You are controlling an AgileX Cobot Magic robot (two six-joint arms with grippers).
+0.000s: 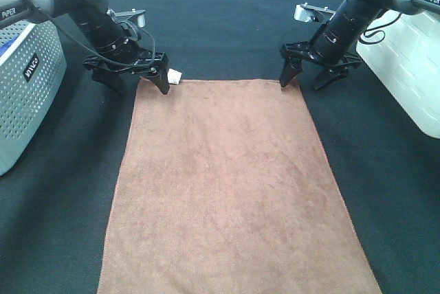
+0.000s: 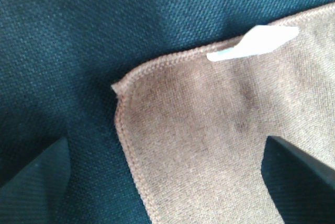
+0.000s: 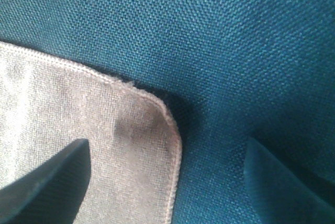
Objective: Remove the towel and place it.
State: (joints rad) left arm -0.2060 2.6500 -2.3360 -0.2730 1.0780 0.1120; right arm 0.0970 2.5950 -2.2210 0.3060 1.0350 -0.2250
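Observation:
The brown plush towel (image 1: pixel 227 184) lies flat on the dark cloth-covered table, long side running toward the near edge. Its white tag (image 1: pixel 175 75) sits at the far left corner. My left gripper (image 1: pixel 137 77) is open, its fingers straddling that far left corner (image 2: pixel 123 88); the tag (image 2: pixel 254 43) shows beside it. My right gripper (image 1: pixel 307 77) is open over the far right corner (image 3: pixel 167 114), one finger (image 3: pixel 47 182) above the towel (image 3: pixel 63 119) and the other above the bare table. Neither gripper holds anything.
A grey perforated box (image 1: pixel 24 81) stands at the left edge. A white container (image 1: pixel 412 67) stands at the right edge. Dark table cloth (image 1: pixel 227 26) surrounds the towel on the far side and both flanks.

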